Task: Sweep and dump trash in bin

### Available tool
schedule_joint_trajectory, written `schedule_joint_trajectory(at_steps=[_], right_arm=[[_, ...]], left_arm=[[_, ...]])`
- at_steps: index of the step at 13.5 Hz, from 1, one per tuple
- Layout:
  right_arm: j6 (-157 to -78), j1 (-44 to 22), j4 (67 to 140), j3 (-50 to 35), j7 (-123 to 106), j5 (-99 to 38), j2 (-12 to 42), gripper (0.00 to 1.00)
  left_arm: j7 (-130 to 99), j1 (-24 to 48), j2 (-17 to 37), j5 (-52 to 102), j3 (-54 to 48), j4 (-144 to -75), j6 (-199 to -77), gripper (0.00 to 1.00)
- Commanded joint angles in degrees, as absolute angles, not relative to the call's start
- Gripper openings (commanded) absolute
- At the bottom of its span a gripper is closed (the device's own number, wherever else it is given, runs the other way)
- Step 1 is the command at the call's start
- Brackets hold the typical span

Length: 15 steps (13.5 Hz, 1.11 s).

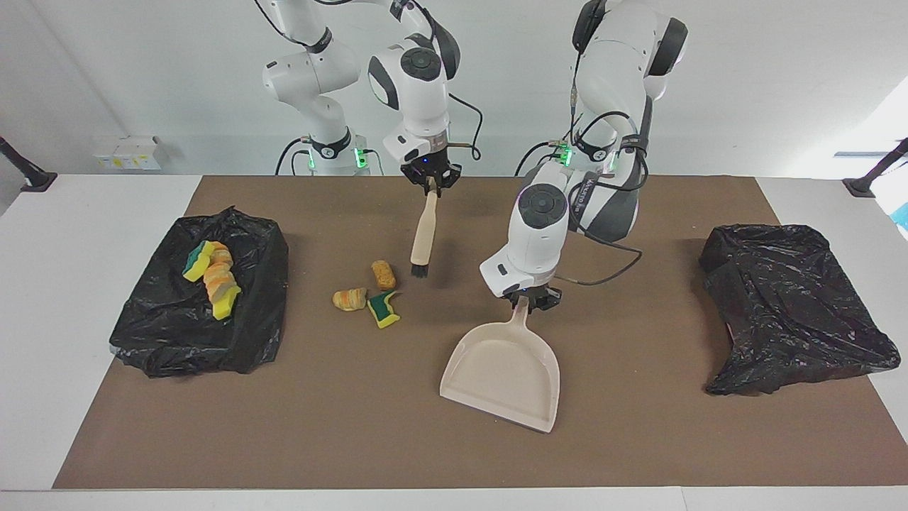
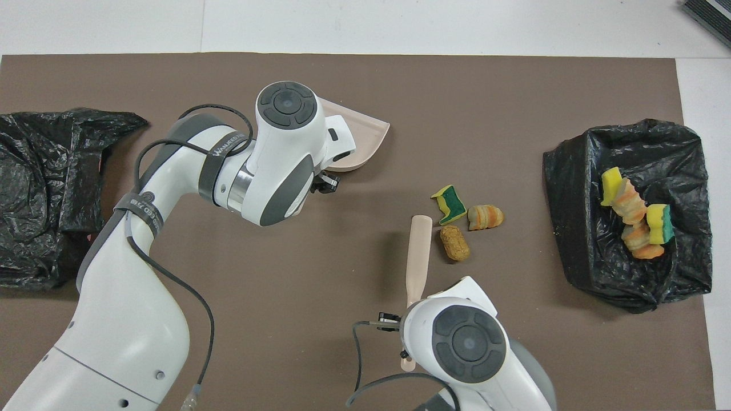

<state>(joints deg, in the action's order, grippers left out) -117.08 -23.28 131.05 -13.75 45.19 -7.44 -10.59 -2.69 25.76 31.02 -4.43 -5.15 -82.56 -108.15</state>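
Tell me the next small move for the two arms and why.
Probably bring the dustpan, held by the left gripper, down beside the three loose chunks on the mat. It is tilted, apart from them toward the left arm's end. The right gripper already holds the brush close to them, and the bin holds the other chunks.
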Motion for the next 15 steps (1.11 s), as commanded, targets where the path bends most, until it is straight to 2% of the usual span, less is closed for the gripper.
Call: schedule_joint_trajectory(at_steps=[1,4,8,15], right_arm=[[-114.27,-17.25,132.54,-14.15,41.5,-4.94,-13.35,0.0],[-110.49,-8.38,132.63,-14.15,31.77,-2.46,-15.9,0.0],[-112.14,-0.38,132.89,-14.15,21.13,-0.8,-14.42,0.0],[-118.11,1.49,132.36,-14.24,21.7,3.52,-5.29,0.0]], left_arm=[[7.79,23.57,27.69,-5.71,-5.36,-84.9,-104.42,0.0],[8.96,23.55,24.96,-7.02,-5.36,-88.77,-105.47,0.0],[10.01,23.82,21.98,-9.67,-5.36,-92.45,-105.29,0.0],[28.78,24.35,18.19,-12.38,-5.54,-97.64,-104.85,0.0]])
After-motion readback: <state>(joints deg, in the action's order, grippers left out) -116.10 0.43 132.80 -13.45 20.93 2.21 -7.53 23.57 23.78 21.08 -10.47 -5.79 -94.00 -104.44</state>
